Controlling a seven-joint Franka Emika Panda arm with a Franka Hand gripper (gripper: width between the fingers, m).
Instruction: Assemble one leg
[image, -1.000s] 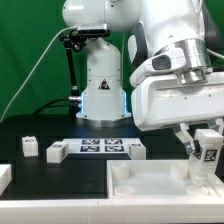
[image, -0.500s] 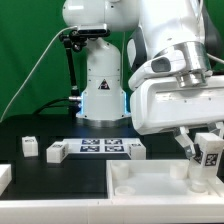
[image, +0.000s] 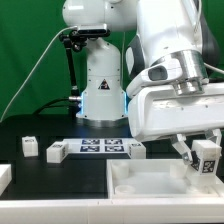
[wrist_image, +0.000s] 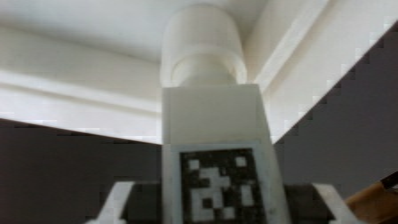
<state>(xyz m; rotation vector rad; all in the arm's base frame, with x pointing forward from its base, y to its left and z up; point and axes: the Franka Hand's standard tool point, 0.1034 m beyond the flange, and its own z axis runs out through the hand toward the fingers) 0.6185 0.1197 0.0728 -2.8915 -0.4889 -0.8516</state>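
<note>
Lower than a second ago, the gripper (image: 203, 157) is clamped on the leg (image: 207, 153), holding it upright with its tag facing outward, at the corner of the white tray-like piece (image: 140, 186) on the exterior view's right. Whether the leg touches that piece I cannot tell.

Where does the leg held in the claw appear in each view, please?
Exterior view: the leg is low down near the exterior view's right edge, gripped in the claw above the white tray-like piece.
Wrist view: the leg fills the centre, close up, with its tag facing the camera.
Shared landmark: the white tray-like piece behind the leg.
</note>
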